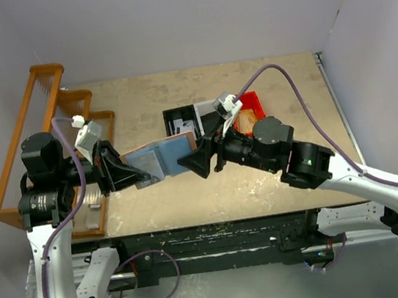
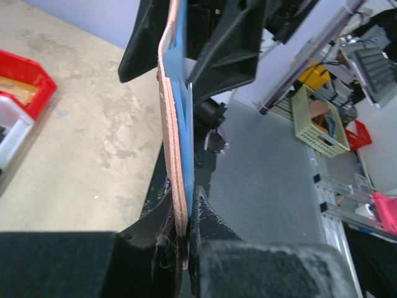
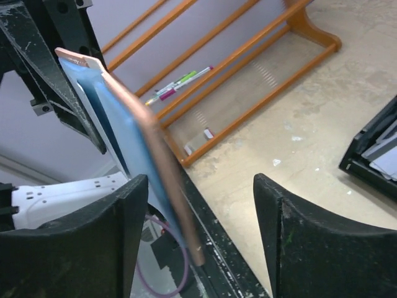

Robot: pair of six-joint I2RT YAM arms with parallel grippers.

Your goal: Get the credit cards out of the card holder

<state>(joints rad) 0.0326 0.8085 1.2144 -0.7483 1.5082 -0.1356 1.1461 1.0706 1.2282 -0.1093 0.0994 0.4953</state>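
**Claws Meet at the Raised Card Holder, No Card Seen Out of It**

Claws from both arms met above the middle of the worktop [image 1: 140, 98]. A wooden rack [image 1: 40, 127] stood at the far left, and a black bin [image 1: 178, 115] and a red bin [image 1: 253, 99] sat at the far side.

The card holder [image 1: 163, 156] hung in the air between the arms, spread open with its blue lining upward. The left claw [image 1: 143, 176] was pinched tight on the holder's left edge. The right claw [image 1: 195, 161] gaped wide with its fingers either side of the holder's right end, clamping nothing.

No credit cards were plainly visible, either in the pockets or free of them. A tan flat piece [image 1: 246, 122] lay in the red bin, too indistinct to call a card. By my reading the holder had been lifted and opened, and at least some of the pulling remained.
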